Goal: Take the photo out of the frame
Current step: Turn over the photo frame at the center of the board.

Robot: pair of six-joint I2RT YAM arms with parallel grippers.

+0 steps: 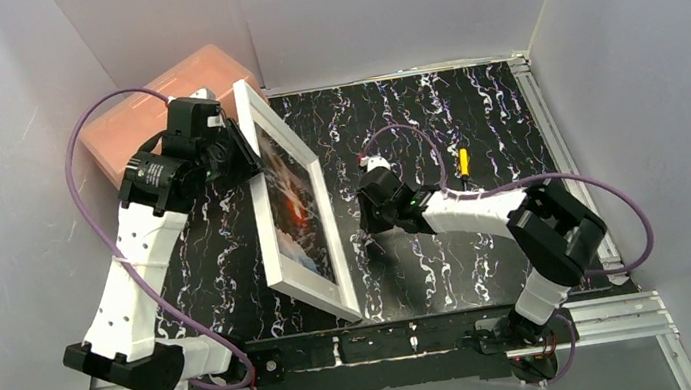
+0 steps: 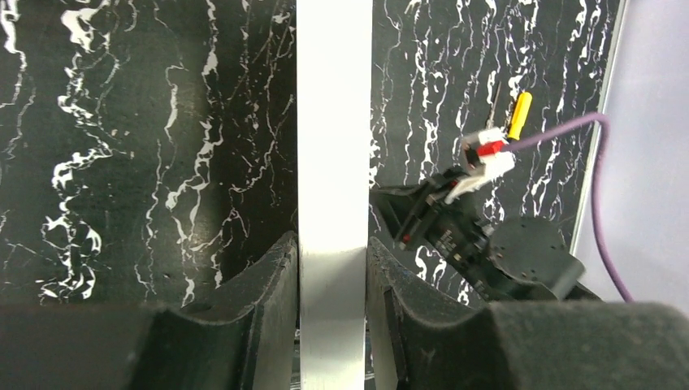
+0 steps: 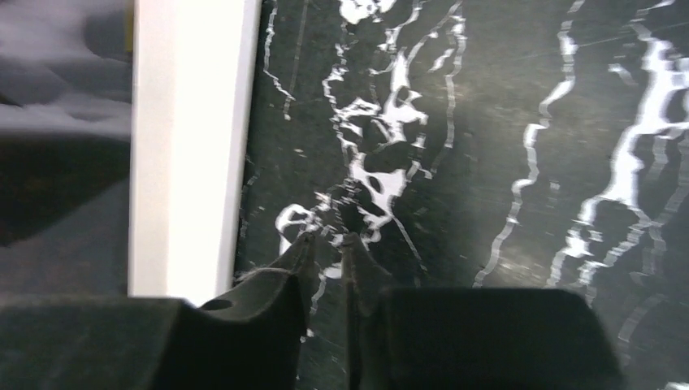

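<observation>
Left end effector (image 2: 333, 250) clamps the one frame (image 1: 273, 247) (photo (image 1: 299, 209) inside); right end effector (image 3: 331, 244) nearly closed, empty.

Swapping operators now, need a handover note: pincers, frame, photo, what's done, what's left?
Left pincer: shut on the frame's white edge, holding it tilted up on edge, front towards the right arm.
Right pincer: almost closed, nothing seen in it, low over the table beside the frame.
Photo: inside the frame.
Done: frame gripped and raised.
Left: get the photo out.
</observation>
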